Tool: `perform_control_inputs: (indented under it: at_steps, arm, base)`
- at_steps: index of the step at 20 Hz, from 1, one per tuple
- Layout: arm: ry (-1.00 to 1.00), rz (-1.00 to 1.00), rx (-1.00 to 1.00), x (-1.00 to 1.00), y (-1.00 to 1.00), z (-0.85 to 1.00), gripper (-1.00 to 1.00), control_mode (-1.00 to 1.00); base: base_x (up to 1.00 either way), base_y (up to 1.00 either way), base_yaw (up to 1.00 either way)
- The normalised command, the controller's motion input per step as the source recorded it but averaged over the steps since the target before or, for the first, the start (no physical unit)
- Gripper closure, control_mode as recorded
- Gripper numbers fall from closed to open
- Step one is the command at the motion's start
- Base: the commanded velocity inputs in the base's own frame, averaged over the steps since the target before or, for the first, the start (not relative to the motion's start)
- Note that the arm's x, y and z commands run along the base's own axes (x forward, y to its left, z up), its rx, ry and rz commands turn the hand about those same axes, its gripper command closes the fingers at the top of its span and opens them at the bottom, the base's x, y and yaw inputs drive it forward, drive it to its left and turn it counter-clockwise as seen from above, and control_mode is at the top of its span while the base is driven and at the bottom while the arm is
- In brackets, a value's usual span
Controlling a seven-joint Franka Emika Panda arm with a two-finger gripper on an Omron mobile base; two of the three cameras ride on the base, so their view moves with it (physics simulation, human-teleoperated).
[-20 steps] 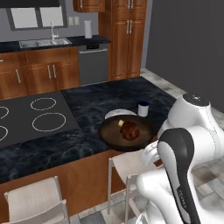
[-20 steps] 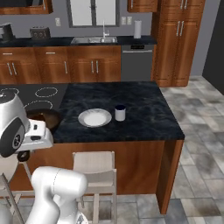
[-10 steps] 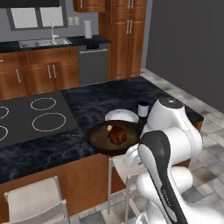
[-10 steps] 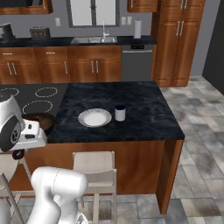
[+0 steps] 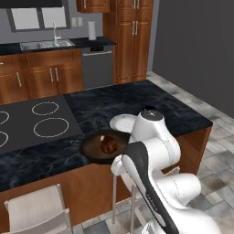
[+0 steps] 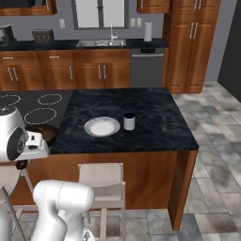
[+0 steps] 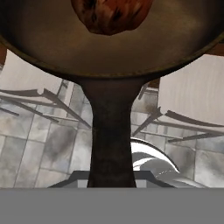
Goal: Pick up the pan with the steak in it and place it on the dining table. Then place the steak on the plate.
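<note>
The dark pan (image 5: pixel 98 147) is at the front edge of the dining table (image 5: pixel 137 98), with the reddish-brown steak (image 5: pixel 109 144) in it. In the hand view the pan (image 7: pixel 109 48) spans the top, the steak (image 7: pixel 111 13) lies at its far side, and its long handle runs down into my gripper (image 7: pixel 111 181), which is shut on it. My fingers are hidden by the handle. Whether the pan rests on the stone or hangs just above it I cannot tell. The white plate (image 6: pixel 102 126) lies on the table to the pan's right; my arm covers part of the plate (image 5: pixel 121 122).
A small dark-and-white cup (image 6: pixel 129 121) stands just right of the plate. The cooktop (image 5: pixel 36 121) with white rings lies left of the pan. Pale stools (image 7: pixel 192 94) stand on the tiled floor below the table's front edge. Cabinets and a sink line the back wall.
The pan with the steak has moved left and toward the table's front edge, away from the plate, and my arm has swung with it. The grip stays shut.
</note>
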Motion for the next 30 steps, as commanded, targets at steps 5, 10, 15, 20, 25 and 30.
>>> perform_control_inputs:
  at_steps: [5, 10, 15, 20, 25, 30]
  arm:
    - [0.00, 0.00, 0.00, 0.63, 0.20, -0.35, 1.00, -1.00]
    - [0.00, 0.00, 0.00, 0.71, 0.16, -0.27, 1.00, -1.00]
    - [0.00, 0.01, 0.00, 0.58, 0.03, -0.26, 1.00, -1.00]
    - [0.00, 0.01, 0.00, 0.44, 0.00, -0.24, 1.00, -1.00]
    - [0.00, 0.00, 0.00, 0.40, 0.00, -0.23, 1.00, -1.00]
    - [0.00, 0.00, 0.00, 0.30, 0.05, -0.26, 1.00, -1.00]
  base:
    - [0.00, 0.00, 0.00]
    - [0.00, 0.00, 0.00]
    - [0.00, 0.00, 0.00]
    - [0.00, 0.00, 0.00]
    - [0.00, 0.00, 0.00]
    - [0.00, 0.00, 0.00]
